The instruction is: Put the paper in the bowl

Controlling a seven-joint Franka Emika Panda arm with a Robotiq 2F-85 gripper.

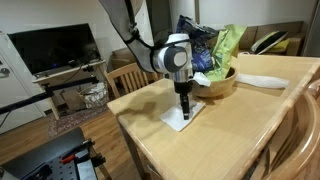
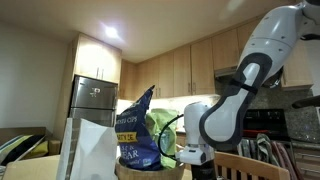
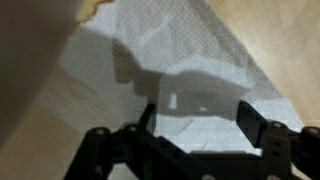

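The paper (image 1: 178, 120) lay flat on the wooden worktop (image 1: 220, 140), white and faintly creased, towards the end nearest the chair (image 1: 128, 78). The hand (image 1: 185, 108) stood straight down over it, jaws spread wide and gripping nothing, the fingers (image 3: 146, 118) low at the sheet; whether they touched it I could not tell. Just beyond sat the bowl (image 1: 216, 84), crowded by a blue snack bag (image 1: 196, 45) and a green snack bag (image 1: 228, 42) sticking up from it. A crumpled white cloth or bag lay past the bowl, and a television (image 1: 55, 48) stood across the room.
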